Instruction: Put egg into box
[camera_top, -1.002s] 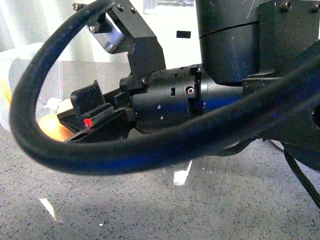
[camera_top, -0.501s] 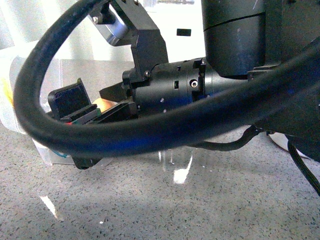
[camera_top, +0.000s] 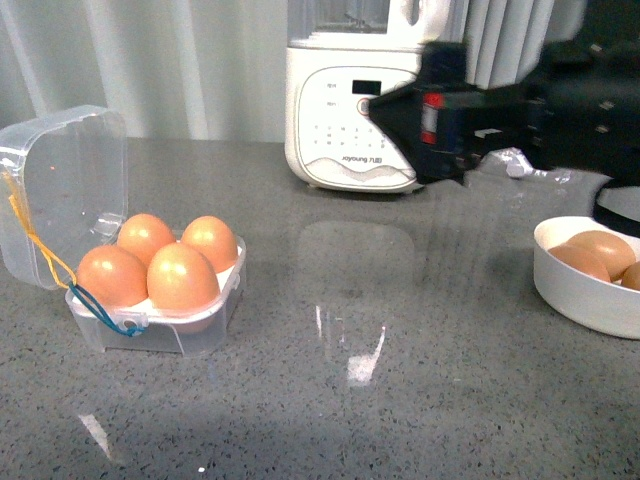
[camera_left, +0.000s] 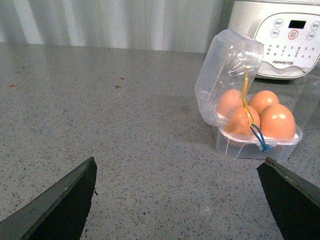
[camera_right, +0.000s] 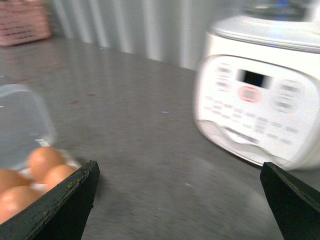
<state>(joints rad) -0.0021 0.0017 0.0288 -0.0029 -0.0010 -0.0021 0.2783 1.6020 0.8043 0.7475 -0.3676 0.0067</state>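
Orange-brown smooth hen's eggs (camera_top: 183, 277) fill all four cells of the small clear plastic box (camera_top: 190, 335), whose hinged lid (camera_top: 60, 190) stands open. The left gripper (camera_left: 178, 161) and right gripper (camera_right: 178, 164) both gape wide, empty. A careless swing of the right arm (camera_top: 560, 110) could knock the white kitchen appliance (camera_top: 345, 130) or the round white bowl (camera_top: 585, 305).

Grey speckled counter (camera_top: 420, 400), egg box (camera_top: 160, 325), white bowl (camera_top: 580, 300), white appliance (camera_top: 350, 110)
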